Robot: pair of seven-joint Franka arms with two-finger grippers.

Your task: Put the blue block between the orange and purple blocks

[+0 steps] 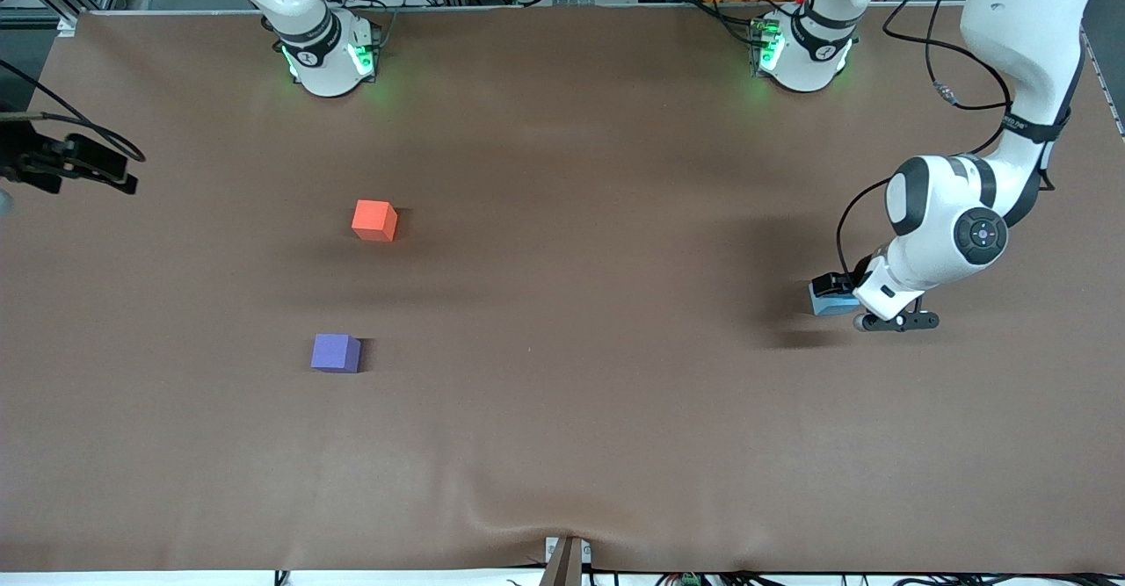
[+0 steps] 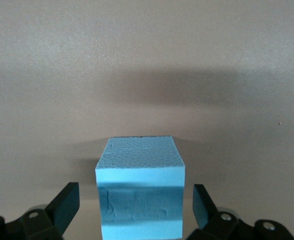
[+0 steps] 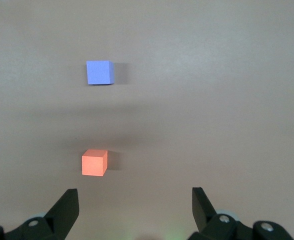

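Note:
The blue block (image 1: 835, 307) stands on the table near the left arm's end; in the left wrist view (image 2: 139, 170) it fills the space between the fingers. My left gripper (image 1: 835, 294) is low around it, open, with a gap on each side of the block (image 2: 135, 200). The orange block (image 1: 374, 220) and the purple block (image 1: 336, 352) stand apart toward the right arm's end, the purple one nearer the front camera. Both show in the right wrist view, orange (image 3: 94, 162) and purple (image 3: 99, 72). My right gripper (image 3: 134, 200) moves high over the table, open and empty.
The brown table cloth (image 1: 571, 410) has a small ridge at its front edge (image 1: 567, 533). Black gear with cables (image 1: 70, 164) juts in at the edge of the right arm's end. The two arm bases (image 1: 330, 50) (image 1: 800, 46) stand along the back edge.

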